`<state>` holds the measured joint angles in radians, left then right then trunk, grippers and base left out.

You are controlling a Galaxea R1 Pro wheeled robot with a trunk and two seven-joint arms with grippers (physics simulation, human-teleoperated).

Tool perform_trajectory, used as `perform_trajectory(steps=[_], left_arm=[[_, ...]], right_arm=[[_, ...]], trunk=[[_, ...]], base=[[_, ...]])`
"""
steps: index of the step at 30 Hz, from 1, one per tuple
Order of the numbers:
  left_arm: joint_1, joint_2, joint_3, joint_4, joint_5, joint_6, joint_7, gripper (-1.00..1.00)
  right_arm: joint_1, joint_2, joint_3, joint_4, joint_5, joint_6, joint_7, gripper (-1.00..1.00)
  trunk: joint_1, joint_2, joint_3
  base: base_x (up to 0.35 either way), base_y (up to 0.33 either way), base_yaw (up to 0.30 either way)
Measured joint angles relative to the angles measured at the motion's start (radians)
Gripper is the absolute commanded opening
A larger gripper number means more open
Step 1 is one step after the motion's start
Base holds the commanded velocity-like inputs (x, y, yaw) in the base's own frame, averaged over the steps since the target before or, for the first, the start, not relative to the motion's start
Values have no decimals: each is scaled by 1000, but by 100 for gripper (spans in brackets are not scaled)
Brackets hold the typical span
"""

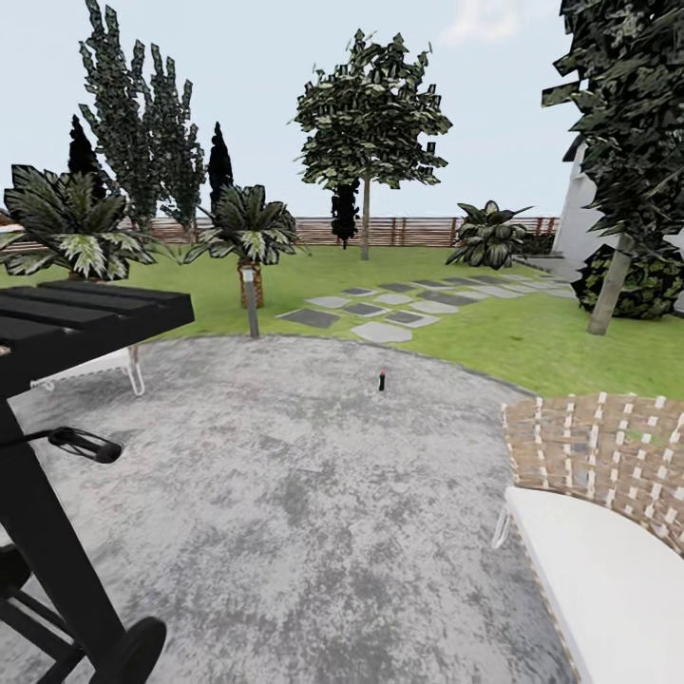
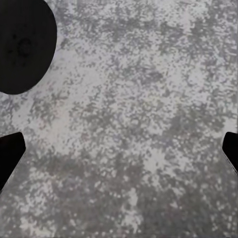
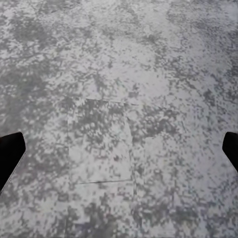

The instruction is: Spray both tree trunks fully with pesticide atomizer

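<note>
Looking out from the head cam, I see the pesticide atomizer (image 1: 382, 380) standing upright on the grey paving (image 1: 285, 494) well ahead, near the lawn's edge — far from both grippers. Left gripper (image 2: 119, 148) and right gripper (image 3: 119, 148) hang spread wide over bare paving — nothing between the fingertips.

Paved circle (image 1: 285, 494): bottle (image 1: 382, 380) standing near its far edge. Grill (image 1: 66, 323) at near left, woven chair (image 1: 608, 475) at near right, lamp post (image 1: 251, 302) on the far rim. Stepping stones (image 1: 399, 309) run across the lawn (image 1: 532, 342) behind. Tree (image 1: 365, 123) before the rear fence (image 1: 418, 230); second trunk (image 1: 608, 285) at right.
</note>
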<state>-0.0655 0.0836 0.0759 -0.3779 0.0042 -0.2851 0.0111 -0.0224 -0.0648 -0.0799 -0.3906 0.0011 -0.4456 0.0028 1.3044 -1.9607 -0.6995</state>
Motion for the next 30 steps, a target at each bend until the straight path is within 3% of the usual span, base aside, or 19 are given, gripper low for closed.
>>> perform_trajectory(steps=[18, 30], left_arm=[[0, 1, 1, 1, 0, 1, 1, 100], [0, 1, 1, 1, 1, 1, 1, 100]], right_arm=[[0, -1, -3, -1, 0, -1, -1, 100], [0, -1, -5, 0, -1, -1, -1, 100]], trunk=[[0, 0, 0], [0, 0, 0]], base=[[338, -12, -4], [338, -27, -240]])
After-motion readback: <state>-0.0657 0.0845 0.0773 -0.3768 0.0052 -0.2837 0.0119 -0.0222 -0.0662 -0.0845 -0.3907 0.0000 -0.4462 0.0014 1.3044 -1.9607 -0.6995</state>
